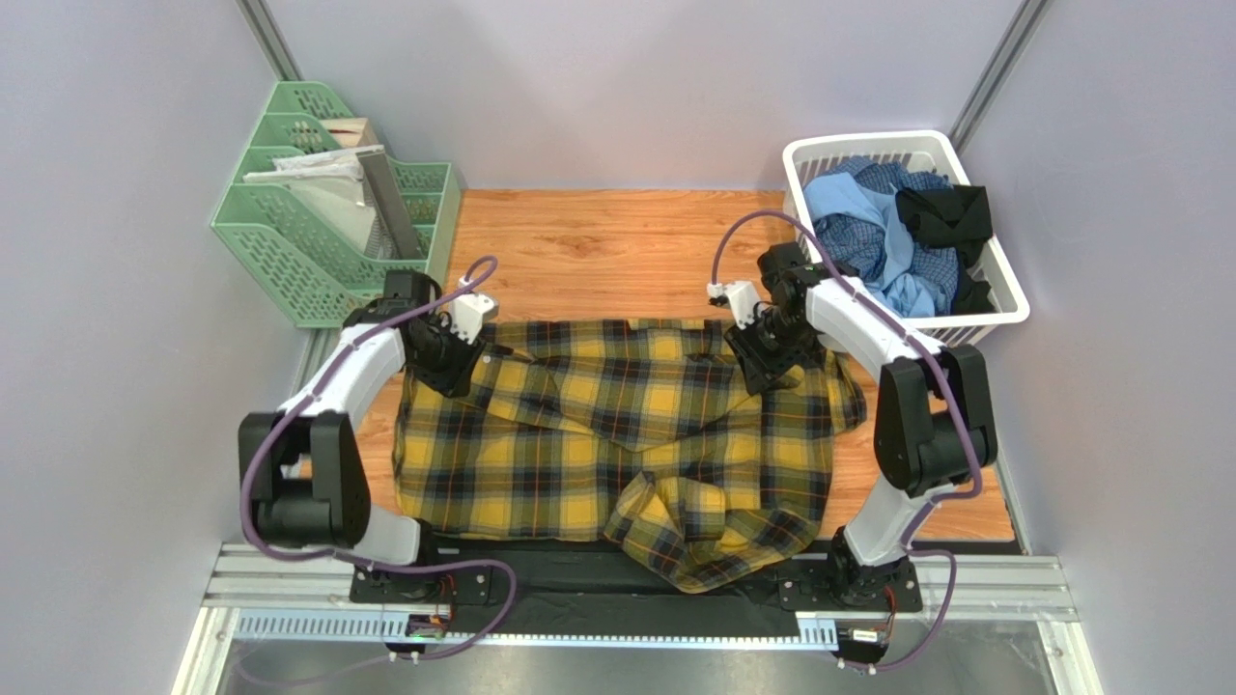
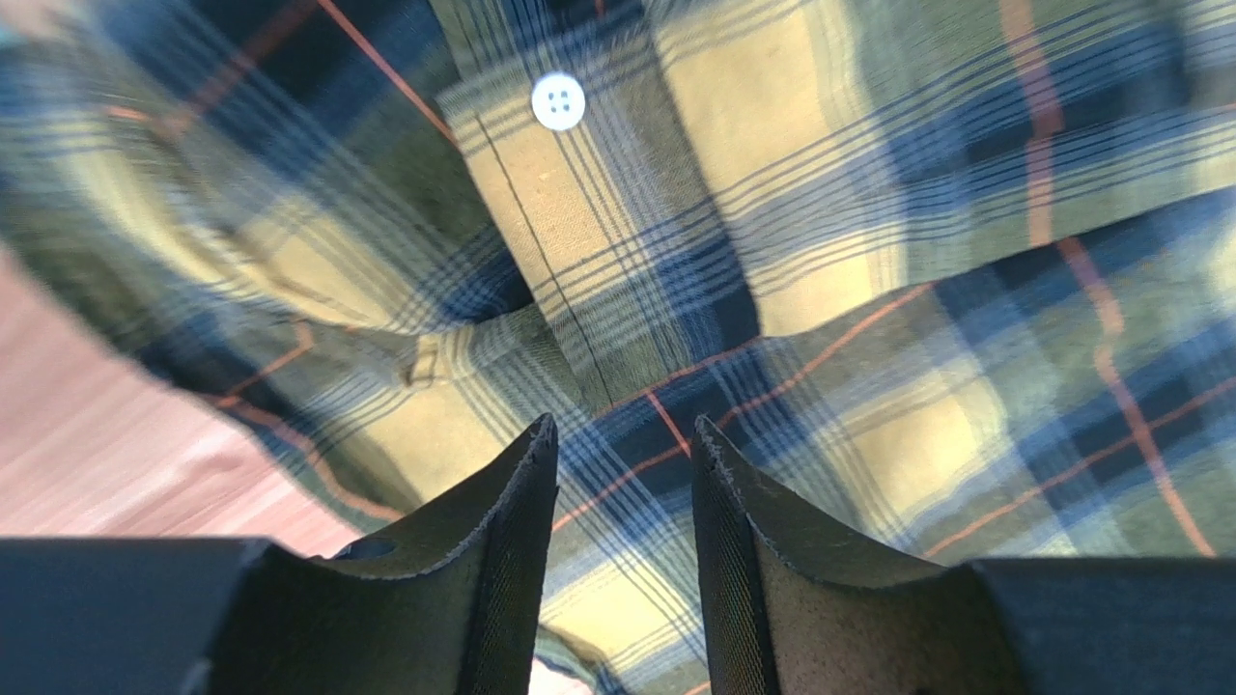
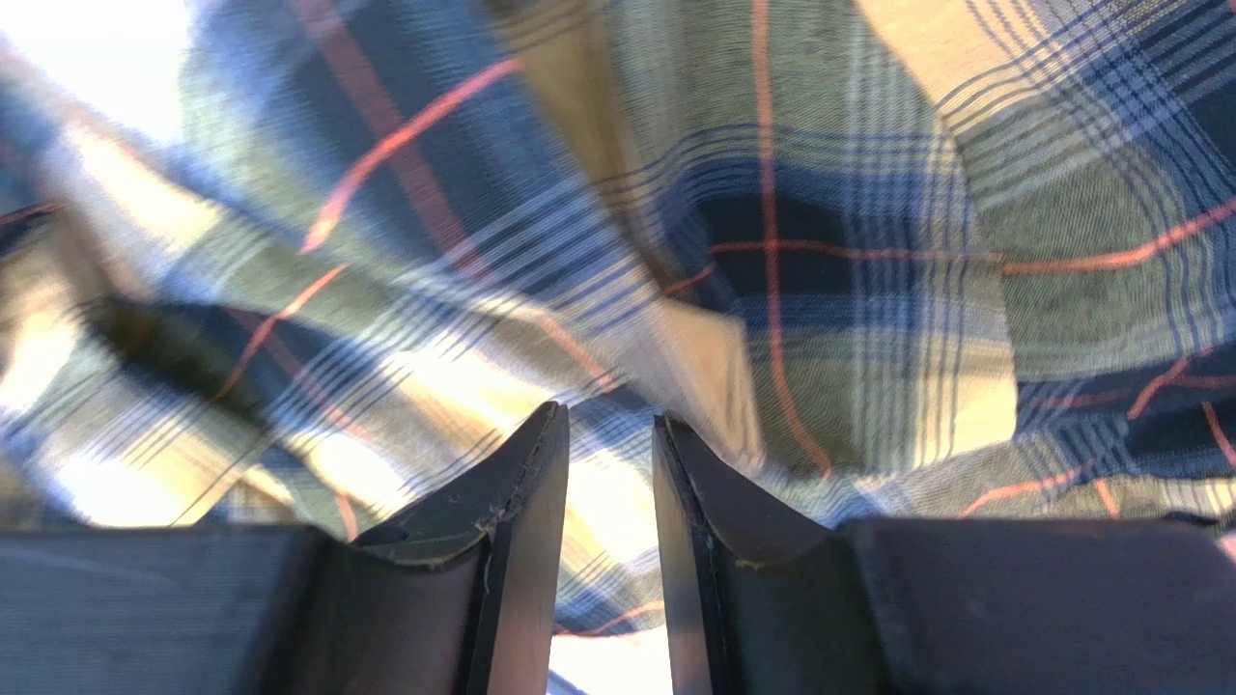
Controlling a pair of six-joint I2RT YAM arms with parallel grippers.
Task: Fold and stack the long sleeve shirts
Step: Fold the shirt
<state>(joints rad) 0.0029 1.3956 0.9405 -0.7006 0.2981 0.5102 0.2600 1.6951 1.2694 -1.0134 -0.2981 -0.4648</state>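
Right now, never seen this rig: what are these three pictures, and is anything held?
Two robot arms are bolted at the near edge of a wooden table. One picture looks down from above; the other two come from wrist cameras. A yellow-black plaid shirt lies spread out, both arms reaching onto its far edge. The left end effector is open, holding nothing; whether the right end effector pinches cloth is unclear. A white basket holds blue and black clothes; a green file rack stands far left.

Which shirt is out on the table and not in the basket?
The yellow-and-black plaid shirt, spread flat on the wooden table; the light blue shirt and black shirt sit bunched in the white basket.
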